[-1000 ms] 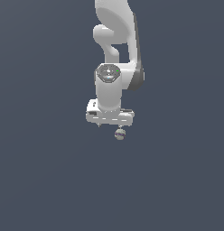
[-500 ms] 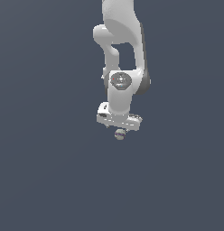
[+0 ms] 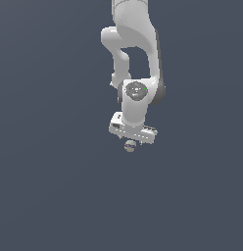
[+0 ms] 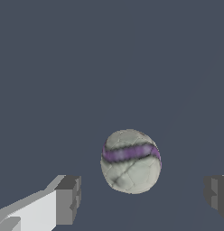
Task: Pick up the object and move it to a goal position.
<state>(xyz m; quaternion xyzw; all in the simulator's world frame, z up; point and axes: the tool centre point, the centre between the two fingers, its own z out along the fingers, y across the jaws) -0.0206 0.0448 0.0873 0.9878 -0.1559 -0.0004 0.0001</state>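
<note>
The end effector is shown at the lower end of the white arm, pointed downward and slightly tilted in the exterior view. In the wrist view its two dark grey fingertip pads are seen spread wide, one on each side of the ball, and a clear gap of background is visible between each pad and the ball; no contact is shown on either side. The ball is depicted between the open fingers, roughly midway, as a pale beige-grey sphere with a faceted, cracked-looking surface and a purple band drawn across its upper half. In the exterior view the ball appears directly beneath the white body of the end effector, almost touching its underside, and far smaller than that body. Whether the ball rests on a surface cannot be told, since only a uniform dark slate-blue background is rendered around it and no edge or shadow is marked. Above the end effector, a round joint cap with a small green mark is shown on the wrist, and the arm's links are seen rising from it and leaving the picture at the upper edge.
</note>
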